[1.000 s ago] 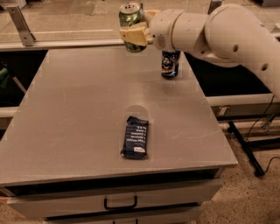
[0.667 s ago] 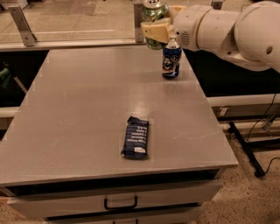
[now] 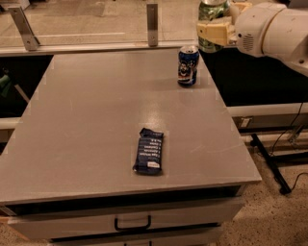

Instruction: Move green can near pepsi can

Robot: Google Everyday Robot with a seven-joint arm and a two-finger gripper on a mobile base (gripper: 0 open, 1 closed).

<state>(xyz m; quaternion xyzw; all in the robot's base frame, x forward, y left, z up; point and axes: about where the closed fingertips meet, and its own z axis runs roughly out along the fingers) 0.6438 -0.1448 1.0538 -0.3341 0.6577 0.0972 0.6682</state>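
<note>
Gripper (image 3: 213, 30), at 1 o'clock in view, fingers clamped round green can (image 3: 211, 9), can held aloft at 1 o'clock of pepsi can (image 3: 187, 66), upright on grey table (image 3: 86, 120), snack packet (image 3: 149, 151) at its 7 o'clock.

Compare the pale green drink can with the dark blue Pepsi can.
The pale green drink can is held aloft in the tool, near the far right corner of the grey table; the dark blue Pepsi can stands free on that table. The green can is mottled; the Pepsi can bears white markings. Both are upright.
</note>
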